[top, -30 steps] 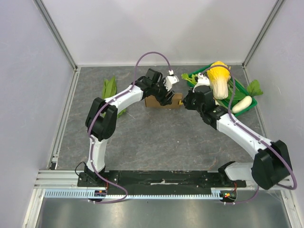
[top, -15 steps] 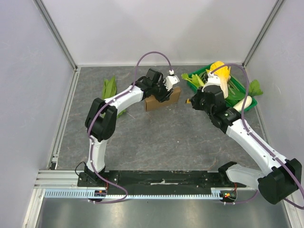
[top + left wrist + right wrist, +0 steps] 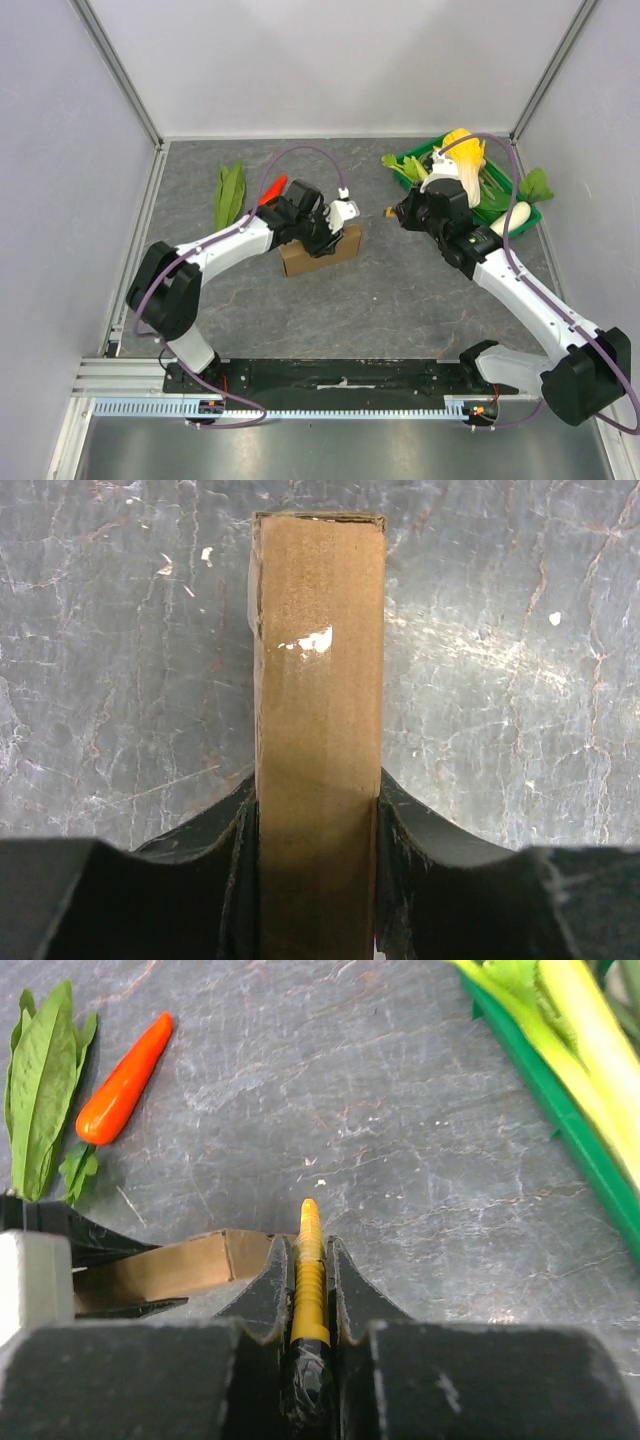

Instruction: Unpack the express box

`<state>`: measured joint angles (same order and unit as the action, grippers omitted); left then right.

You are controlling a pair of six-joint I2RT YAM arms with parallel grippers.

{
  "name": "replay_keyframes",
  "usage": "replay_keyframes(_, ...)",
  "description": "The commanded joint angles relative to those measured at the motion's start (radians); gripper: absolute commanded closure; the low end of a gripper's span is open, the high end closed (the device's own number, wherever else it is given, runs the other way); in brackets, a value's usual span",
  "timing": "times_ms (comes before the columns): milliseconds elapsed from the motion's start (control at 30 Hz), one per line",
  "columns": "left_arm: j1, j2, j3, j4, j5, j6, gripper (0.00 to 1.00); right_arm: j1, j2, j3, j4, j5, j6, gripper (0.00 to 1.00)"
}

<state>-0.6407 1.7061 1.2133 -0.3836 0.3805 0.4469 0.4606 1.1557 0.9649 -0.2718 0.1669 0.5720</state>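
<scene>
The express box [image 3: 320,252] is a thin brown cardboard box, held on edge on the grey table by my left gripper [image 3: 318,232], which is shut on it. In the left wrist view the box [image 3: 318,670] runs straight out from between the left gripper's [image 3: 318,805] fingers. My right gripper [image 3: 396,212] is to the right of the box, apart from it, shut on a thin yellow ridged stick [image 3: 310,1260]. In the right wrist view the right gripper [image 3: 310,1252] looks over the box end [image 3: 170,1265].
An orange carrot [image 3: 272,190] and a green leaf [image 3: 230,193] lie on the table behind the box; both show in the right wrist view, carrot [image 3: 125,1078] and leaf [image 3: 45,1075]. A green crate [image 3: 505,215] of vegetables stands back right, its rim [image 3: 545,1100] close to the right gripper.
My left gripper has carried the box toward the near left, uncovering the carrot. My right gripper has drawn back from the box end with the yellow stick.
</scene>
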Motion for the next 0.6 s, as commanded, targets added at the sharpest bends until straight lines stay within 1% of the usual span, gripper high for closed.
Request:
replay_keyframes(0, -0.045, -0.066, -0.115, 0.043, -0.077, -0.045, 0.59, -0.002, 0.004, -0.067, 0.126, -0.089, -0.015, 1.00)
replay_keyframes(100, -0.072, -0.069, -0.164, 0.078, -0.120, -0.053, 0.54, -0.002, 0.001, -0.103, 0.166, -0.135, -0.026, 1.00)
replay_keyframes(200, -0.099, -0.059, -0.193, 0.100, -0.160, -0.054, 0.53, 0.001, -0.019, -0.146, 0.209, -0.193, -0.043, 1.00)
replay_keyframes(400, -0.122, -0.036, -0.225, 0.132, -0.195, -0.068, 0.52, 0.007, -0.083, -0.213, 0.262, -0.271, -0.098, 1.00)
replay_keyframes(567, -0.145, -0.033, -0.264, 0.167, -0.265, -0.079, 0.53, 0.007, -0.129, -0.245, 0.296, -0.277, -0.113, 1.00)
